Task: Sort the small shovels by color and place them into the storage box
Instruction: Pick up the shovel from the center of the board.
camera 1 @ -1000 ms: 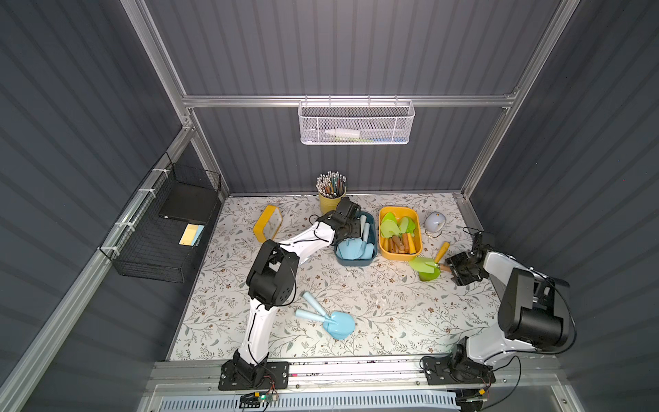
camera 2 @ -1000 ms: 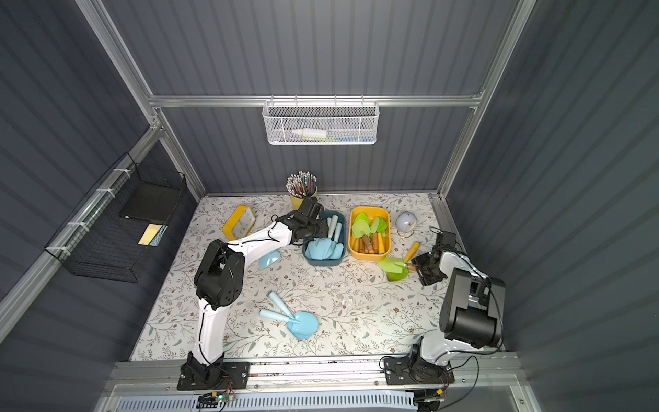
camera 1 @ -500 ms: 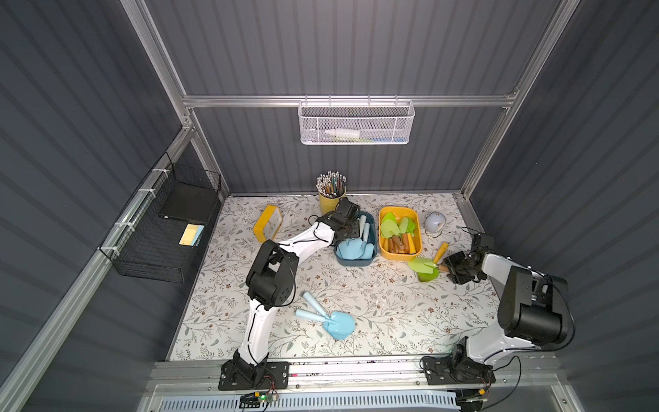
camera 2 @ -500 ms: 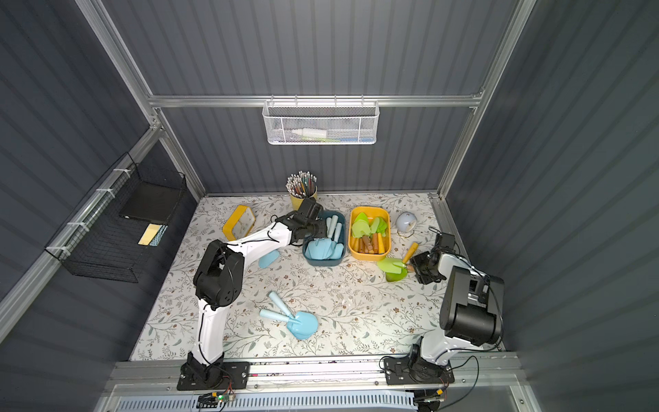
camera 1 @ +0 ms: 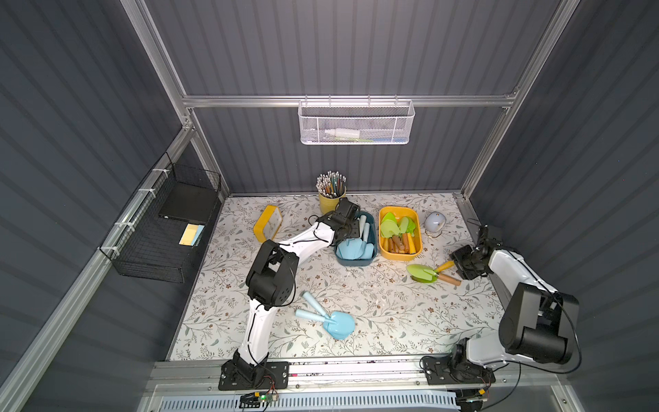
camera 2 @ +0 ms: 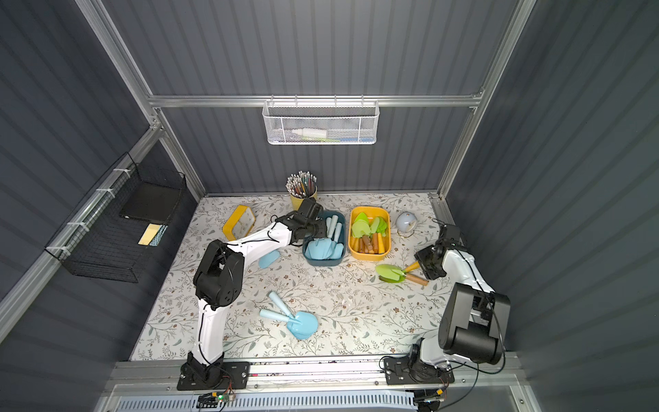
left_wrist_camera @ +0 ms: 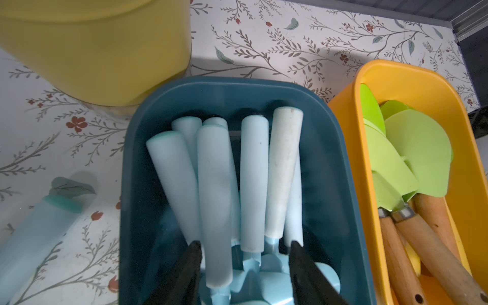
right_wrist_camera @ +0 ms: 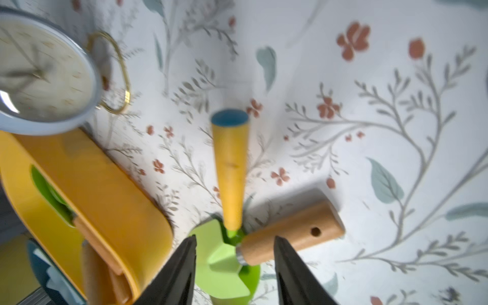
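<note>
Left wrist view: the left end effector (left_wrist_camera: 244,244) is seen over the blue box (left_wrist_camera: 137,158), fingers spread wide, nothing clamped. Pale blue shovels (left_wrist_camera: 215,184) are stacked inside the blue box, handles laid toward the end nearest the pencil cup (left_wrist_camera: 105,52), which stands just beside that end's corner. One handle lies between the fingers with a gap on each side, so it is not pinched.

A yellow box (left_wrist_camera: 396,71) is set just beside the blue box, on the side toward the right arm. Whether the walls touch cannot be told. Green shovels (left_wrist_camera: 417,153) with wooden handles are packed in it.

A single blue shovel (left_wrist_camera: 31,237) is noted on the table (left_wrist_camera: 290,39), just beside the blue box on the side away from the yellow box. In a top view it is partly covered by the left arm.

A crossed blue pair (camera 1: 340,324) is recorded in both top views, lying on the table well apart from the blue box, toward the arm bases.

Right wrist view (blurred): the right end effector (right_wrist_camera: 235,239) is held open above two loose shovels, blades overlapping: a yellow-handled shovel (right_wrist_camera: 231,169) and a brown-handled shovel (right_wrist_camera: 290,232). These lie beyond the yellow box as counted from the blue box, and nearer the arm bases. No finger contact can be confirmed. A round clock (right_wrist_camera: 39,79) is seen past the yellow box.
</note>
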Motion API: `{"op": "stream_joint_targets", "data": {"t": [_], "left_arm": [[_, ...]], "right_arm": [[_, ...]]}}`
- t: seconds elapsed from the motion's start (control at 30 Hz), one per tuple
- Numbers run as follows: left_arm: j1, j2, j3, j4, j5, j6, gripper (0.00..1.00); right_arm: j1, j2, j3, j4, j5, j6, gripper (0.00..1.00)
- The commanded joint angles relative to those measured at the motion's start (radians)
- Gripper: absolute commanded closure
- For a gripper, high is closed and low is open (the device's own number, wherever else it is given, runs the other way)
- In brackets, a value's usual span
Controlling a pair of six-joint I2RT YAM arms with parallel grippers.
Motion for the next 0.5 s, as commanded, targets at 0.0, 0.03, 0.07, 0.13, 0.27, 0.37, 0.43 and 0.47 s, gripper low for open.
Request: {"op": "stream_joint_targets", "data": {"t": [0.0,0.03,0.07,0.13,0.27,0.37,0.43,0.47], "left_arm": [[0.003,-0.04,-0.019,-0.011,0.0,-0.009,0.44],[0.003,-0.042,-0.019,-0.011,0.0,-0.01,0.44],[0.003,-0.042,-0.021,-0.01,-0.003,-0.009,0.44],[0.003,-0.046,-0.023,-0.009,-0.008,-0.009,0.45],[0.003,-0.059,-0.036,-0.008,-0.009,-0.009,0.45],[0.003,-0.06,-0.039,-0.009,-0.009,-0.009,0.44],[0.003,-0.056,-0.037,-0.003,-0.008,-0.008,0.44],[0.003,-0.055,-0.036,0.002,-0.009,-0.005,0.45]], "right_arm": [[0.003,0.072,0.046,-0.015,0.019,-0.029,0.5],[0.004,0.092,0.049,-0.005,0.014,-0.028,0.51],[0.005,0.109,0.047,0.004,0.01,-0.025,0.52],[0.007,0.13,0.019,0.026,0.007,-0.025,0.52],[0.018,0.112,-0.093,0.07,-0.006,-0.016,0.52],[0.046,0.064,-0.177,0.082,-0.02,0.001,0.52],[0.081,0.021,-0.226,0.082,-0.029,0.019,0.52],[0.103,0.0,-0.249,0.079,-0.036,0.031,0.52]]}}
